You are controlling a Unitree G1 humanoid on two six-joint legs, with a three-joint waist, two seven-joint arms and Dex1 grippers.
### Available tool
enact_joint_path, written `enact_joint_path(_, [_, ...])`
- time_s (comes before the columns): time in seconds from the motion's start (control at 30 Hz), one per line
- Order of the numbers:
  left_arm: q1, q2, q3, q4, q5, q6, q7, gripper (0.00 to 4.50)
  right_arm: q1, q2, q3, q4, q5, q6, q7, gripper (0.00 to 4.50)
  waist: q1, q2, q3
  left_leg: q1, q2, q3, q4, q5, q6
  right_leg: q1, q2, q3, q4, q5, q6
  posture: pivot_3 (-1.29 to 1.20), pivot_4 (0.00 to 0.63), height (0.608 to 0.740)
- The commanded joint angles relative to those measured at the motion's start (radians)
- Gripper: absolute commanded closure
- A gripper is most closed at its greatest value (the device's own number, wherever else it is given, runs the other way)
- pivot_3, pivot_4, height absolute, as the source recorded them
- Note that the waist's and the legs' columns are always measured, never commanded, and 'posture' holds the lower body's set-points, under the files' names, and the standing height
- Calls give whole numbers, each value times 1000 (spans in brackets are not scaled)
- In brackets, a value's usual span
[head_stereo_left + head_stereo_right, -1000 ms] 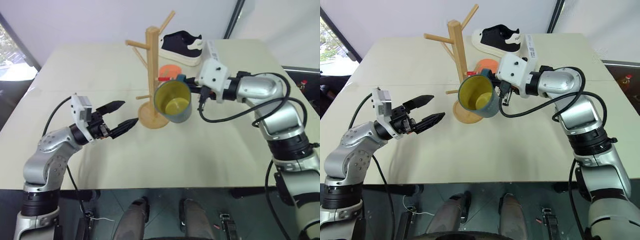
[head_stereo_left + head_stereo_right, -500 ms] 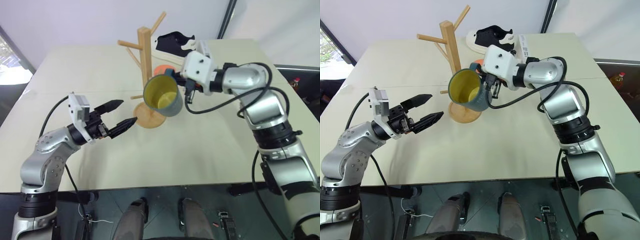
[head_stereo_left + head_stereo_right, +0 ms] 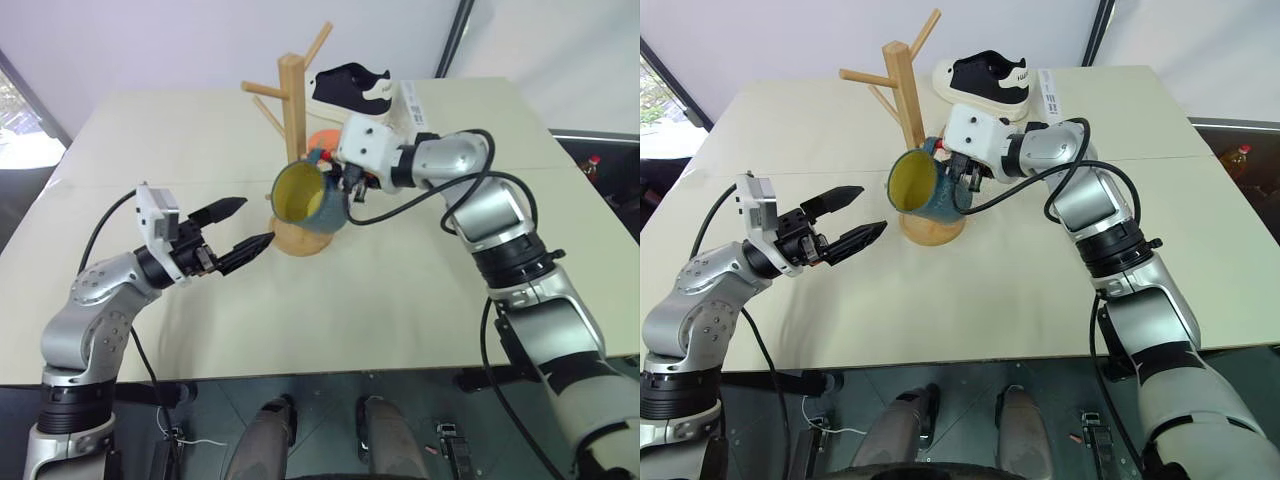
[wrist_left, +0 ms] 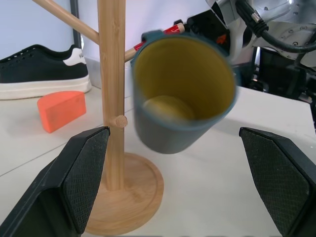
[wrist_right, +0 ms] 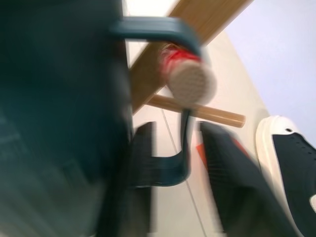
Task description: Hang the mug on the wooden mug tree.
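**Mug at the tree, peg through its handle**

The mug (image 3: 308, 197) is seen at the centre of the left eye view, tipped on its side so that its yellow inside faces the lower left of the frame. It is placed just to the right of the mug tree (image 3: 292, 120), above the round base. In the right wrist view a red-banded peg (image 5: 189, 79) is seen passing through the loop handle (image 5: 168, 38), near its top.

The right gripper (image 3: 345, 182) is found at the handle side of the mug, right of centre. In the right wrist view its fingers (image 5: 224, 163) are seen to either side of the handle's lower part with a gap between them; whether the handle is gripped or freed cannot be told.

The left gripper (image 3: 241, 228) is held left of centre, its fingers spread wide with nothing between them, pointed toward the tree's base and apart from it.

A black and white shoe (image 3: 983, 80) is seen at the upper centre, behind the tree, and an orange wedge (image 4: 61, 109) lies beside it.
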Motion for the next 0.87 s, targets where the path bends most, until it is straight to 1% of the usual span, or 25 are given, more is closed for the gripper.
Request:
enact_joint_path(0.03, [-7, 4, 24, -32, -14, -23, 7, 0, -29, -18, -44, -52, -9, -21, -10, 1445, 0, 0, 0, 0, 0, 0, 0, 0, 0, 0, 0, 0, 0, 0, 0, 0, 150, 740])
enact_joint_path(0.13, [-3, 2, 32, -33, -15, -24, 17, 0, 7, -67, -100, -115, 22, 12, -1, 1445, 4, 0, 0, 0, 0, 0, 0, 0, 0, 0, 0, 0, 0, 0, 0, 0, 150, 740])
enact_joint_path(0.2, [3, 2, 43, -28, -14, -20, 33, 0, 55, -104, -159, -155, 55, 33, -4, 1445, 9, 0, 0, 0, 0, 0, 0, 0, 0, 0, 0, 0, 0, 0, 0, 0, 150, 740])
enact_joint_path(0.3, [15, 1, 52, 4, 31, -28, 89, 0, 183, -135, -291, -190, 127, 27, -39, 1445, 11, -2, -1, 0, 0, 0, 0, 0, 0, 1, 0, 0, -1, 0, 0, 0, 150, 740])
enact_joint_path(0.4, [20, -20, 66, 55, 82, -67, 150, 0, 318, -105, -424, -193, 224, 17, -84, 1445, 8, -2, -1, 0, 0, 1, 0, 0, 0, 1, 0, 1, -1, 0, 0, 0, 150, 740])
enact_joint_path(0.43, [24, -35, 82, 84, 95, -86, 178, 0, 379, -75, -477, -185, 268, 12, -108, 1445, 6, -2, -1, 1, 0, 1, 0, 0, 0, 1, 0, 1, 0, 0, 0, 0, 150, 740])
enact_joint_path(0.5, [34, -58, 102, 141, 134, -124, 236, 0, 483, -25, -535, -169, 321, -14, -136, 1445, 3, -2, -2, 3, 1, 3, 0, 0, 0, 2, 0, 3, 1, 0, -1, 0, 150, 740])
enact_joint_path(0.6, [53, -84, 114, 227, 213, -183, 322, 0, 622, 35, -554, -151, 339, -78, -161, 1445, 1, -2, -2, 9, 2, 5, -2, 0, 0, 5, 1, 6, 1, 0, -1, 0, 150, 740])
enact_joint_path(0.67, [73, -92, 115, 272, 248, -217, 348, 0, 670, 67, -547, -134, 339, -110, -178, 1445, 1, -2, -1, 12, 2, 7, -2, 0, 0, 7, 2, 8, 2, 0, -1, 0, 150, 740])
enact_joint_path(0.77, [113, -97, 105, 304, 278, -252, 348, 0, 696, 104, -528, -94, 334, -144, -194, 1445, -1, -2, -1, 12, 2, 11, -1, 0, 0, 7, 2, 13, 1, 0, -2, 0, 150, 740])
enact_joint_path(0.87, [132, -100, 113, 309, 271, -268, 340, 0, 693, 120, -519, -82, 343, -153, -198, 1445, 3, -2, -2, 13, 2, 13, 0, 0, 1, 7, 2, 15, 0, 0, 0, 0, 150, 740])
